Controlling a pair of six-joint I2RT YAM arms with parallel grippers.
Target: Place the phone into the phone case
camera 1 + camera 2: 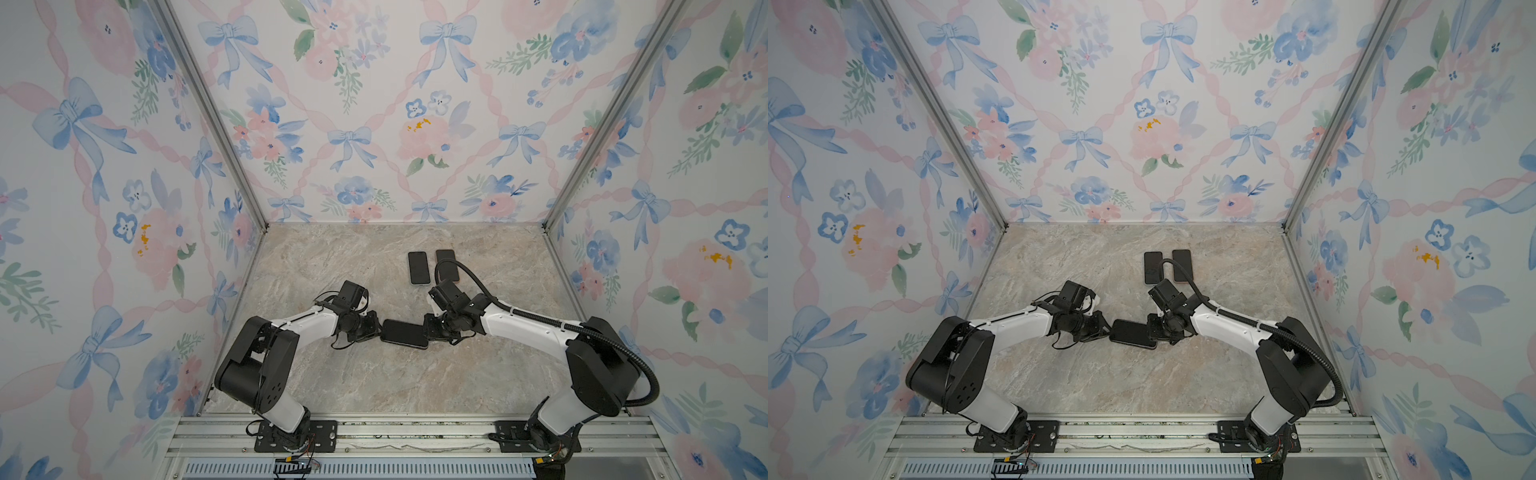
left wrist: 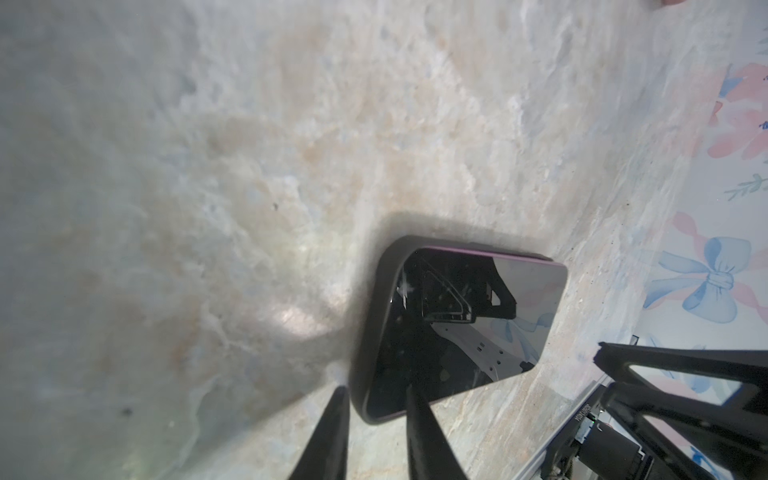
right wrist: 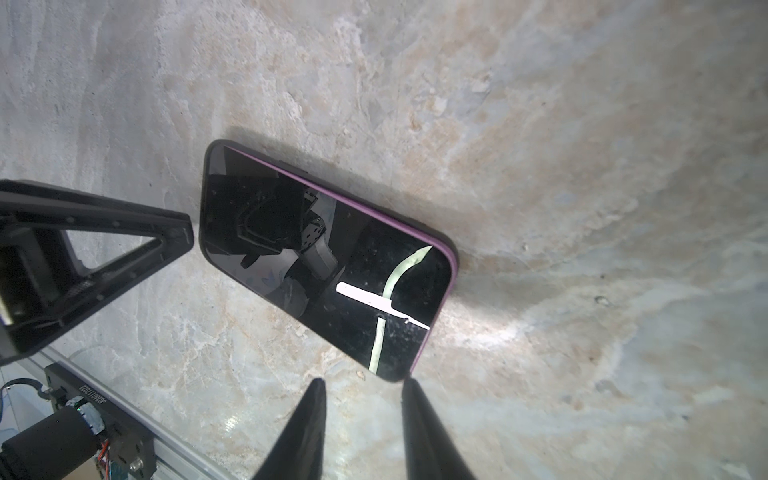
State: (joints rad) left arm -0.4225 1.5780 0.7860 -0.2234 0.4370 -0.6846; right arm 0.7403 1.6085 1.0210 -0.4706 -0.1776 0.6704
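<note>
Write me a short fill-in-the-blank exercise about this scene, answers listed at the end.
1. The black glossy phone with the purple edge lies flat between the two ____.
2. Two more dark flat rectangular phones lie side by ____ farther back.
3. Everything rests on a ____-patterned tabletop.
4. The left hand has its fingertips either side of the phone's ____.

Missing words: hands; side; marble; corner

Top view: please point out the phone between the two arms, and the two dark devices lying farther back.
phone (image 1: 405, 333): top view, middle of its screen.
left device (image 1: 418, 267): top view, centre of its face.
right device (image 1: 449, 266): top view, visible face beside the cable.
</note>
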